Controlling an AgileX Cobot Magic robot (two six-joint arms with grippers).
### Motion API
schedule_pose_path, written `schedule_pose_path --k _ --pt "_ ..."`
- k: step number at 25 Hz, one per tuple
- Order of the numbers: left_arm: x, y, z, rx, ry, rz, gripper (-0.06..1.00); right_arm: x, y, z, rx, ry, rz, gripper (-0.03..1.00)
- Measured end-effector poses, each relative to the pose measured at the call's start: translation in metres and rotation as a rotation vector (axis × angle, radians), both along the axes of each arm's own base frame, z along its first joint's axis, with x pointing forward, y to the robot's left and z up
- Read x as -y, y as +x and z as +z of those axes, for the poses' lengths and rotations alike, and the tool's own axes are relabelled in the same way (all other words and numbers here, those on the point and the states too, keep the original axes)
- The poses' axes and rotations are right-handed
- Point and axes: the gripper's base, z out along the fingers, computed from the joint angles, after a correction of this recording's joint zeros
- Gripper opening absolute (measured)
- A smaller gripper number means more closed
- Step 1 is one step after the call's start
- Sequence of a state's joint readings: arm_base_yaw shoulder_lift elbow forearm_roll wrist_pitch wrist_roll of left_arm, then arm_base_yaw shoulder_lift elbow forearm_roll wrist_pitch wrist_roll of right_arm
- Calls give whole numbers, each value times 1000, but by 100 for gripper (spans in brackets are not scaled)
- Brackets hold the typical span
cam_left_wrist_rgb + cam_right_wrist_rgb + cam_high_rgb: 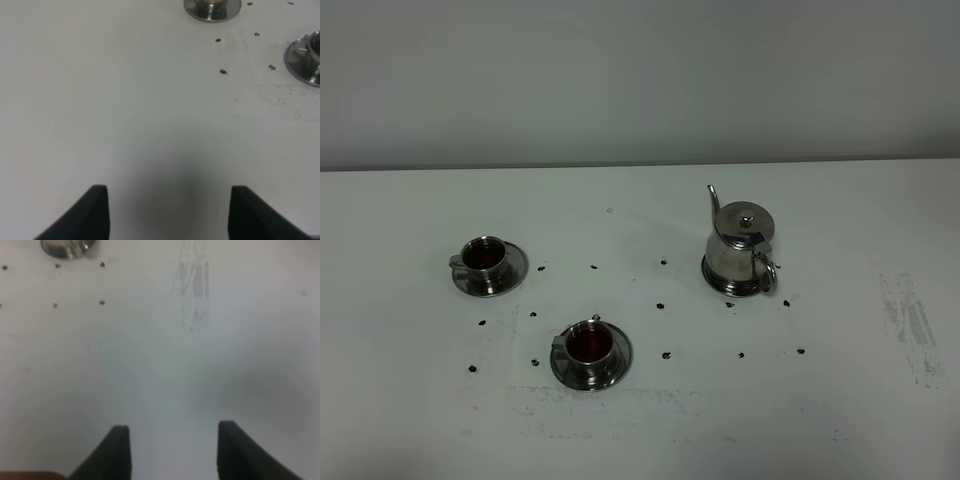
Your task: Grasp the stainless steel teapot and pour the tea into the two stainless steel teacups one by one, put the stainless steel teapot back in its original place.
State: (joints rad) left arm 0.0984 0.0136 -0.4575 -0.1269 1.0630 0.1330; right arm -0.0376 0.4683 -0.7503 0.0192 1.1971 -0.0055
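The stainless steel teapot [740, 250] stands upright at the right of the white table, spout to the back, handle to the front. The two stainless steel teacups sit on saucers: one at the left [487, 262], one nearer the front [591, 350], both holding dark red tea. Neither arm shows in the high view. My left gripper [169, 192] hovers open over bare table, with one cup's saucer [212, 7] and the other cup's saucer [305, 60] far ahead of it. My right gripper [172, 430] is open and empty, the teapot's base [67, 247] far off.
Small black specks [661, 306] are scattered over the table between the cups and the pot. A grey scuff mark [910, 320] lies at the right side. A pale wall [640, 80] runs along the table's back edge.
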Motion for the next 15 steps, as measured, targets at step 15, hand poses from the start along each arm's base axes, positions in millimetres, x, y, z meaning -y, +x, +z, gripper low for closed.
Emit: schedule_pose_path --k 15 --pt "0 0 0 0 0 0 53 -1 -36 -51 149 -26 3 39"
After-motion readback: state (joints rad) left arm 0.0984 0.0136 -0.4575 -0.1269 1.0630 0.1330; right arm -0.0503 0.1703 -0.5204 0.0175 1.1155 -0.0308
